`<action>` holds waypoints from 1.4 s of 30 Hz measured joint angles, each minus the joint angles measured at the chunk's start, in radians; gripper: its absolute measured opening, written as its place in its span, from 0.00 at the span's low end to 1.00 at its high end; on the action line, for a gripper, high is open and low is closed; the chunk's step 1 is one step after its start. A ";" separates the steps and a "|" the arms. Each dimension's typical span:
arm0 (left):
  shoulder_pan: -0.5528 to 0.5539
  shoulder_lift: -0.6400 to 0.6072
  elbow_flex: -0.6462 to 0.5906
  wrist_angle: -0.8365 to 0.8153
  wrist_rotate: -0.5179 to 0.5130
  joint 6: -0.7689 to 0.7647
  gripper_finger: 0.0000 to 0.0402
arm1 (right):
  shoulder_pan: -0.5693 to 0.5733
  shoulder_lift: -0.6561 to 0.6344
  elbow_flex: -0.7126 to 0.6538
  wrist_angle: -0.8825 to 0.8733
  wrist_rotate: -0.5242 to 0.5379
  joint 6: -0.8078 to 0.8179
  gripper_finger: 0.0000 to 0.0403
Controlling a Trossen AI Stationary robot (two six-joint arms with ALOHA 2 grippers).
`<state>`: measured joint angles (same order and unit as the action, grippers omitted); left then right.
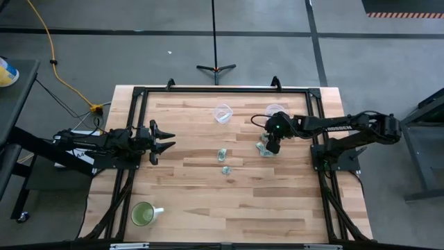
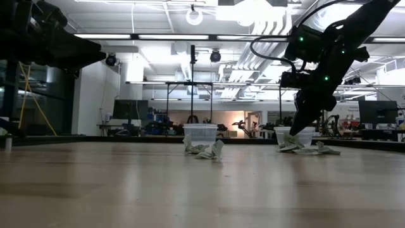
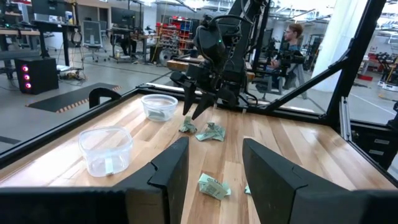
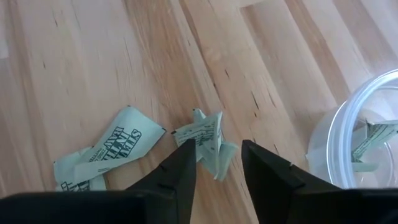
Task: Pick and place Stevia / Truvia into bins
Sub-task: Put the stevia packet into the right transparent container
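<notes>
Several pale green and white papers lie crumpled on the wooden table: two mid-table (image 1: pixel 222 154) (image 1: pixel 226 169) and a small cluster (image 1: pixel 262 148) under my right gripper (image 1: pixel 268 147). That gripper points down, open, its fingertips (image 4: pixel 217 149) on either side of one crumpled paper (image 4: pixel 205 134); another paper (image 4: pixel 118 146) lies beside it. Two clear cups (image 1: pixel 223 113) (image 1: pixel 275 111) stand toward the far edge; the right-hand one (image 4: pixel 348 134) has a paper (image 4: pixel 373 140) inside. My left gripper (image 1: pixel 165 142) waits open at the table's left side. My right gripper comes at the crumpled paper (image 4: pixel 214 155) from above, one finger on each side of it. One fingertip (image 4: pixel 186 152) overlaps the paper's edge in the wrist view; whether it touches the paper I cannot tell. The paper lies on the table.
A green-filled mug (image 1: pixel 143 214) with a handle stands near the table's near-left corner. A black frame (image 1: pixel 208 90) runs along the far edge and both sides. Bare wood spreads between the mid-table papers and the near edge. A person sits in the room beyond (image 3: pixel 292 37).
</notes>
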<state>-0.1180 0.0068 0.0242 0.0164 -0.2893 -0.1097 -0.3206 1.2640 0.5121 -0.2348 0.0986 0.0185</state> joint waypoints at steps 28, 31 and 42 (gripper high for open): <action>0.000 0.000 0.000 0.000 0.000 0.000 0.46 | 0.000 0.055 0.024 0.141 -0.010 -0.042 0.02; 0.000 0.000 0.000 0.000 0.000 0.000 0.46 | 0.000 0.043 0.053 0.143 0.031 -0.070 0.01; 0.000 0.007 0.000 0.000 0.000 0.000 0.46 | -0.008 0.049 0.087 0.036 -0.026 0.006 0.10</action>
<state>-0.1177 0.0139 0.0242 0.0166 -0.2893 -0.1099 -0.3283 1.3128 0.5991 -0.1992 0.0721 0.0240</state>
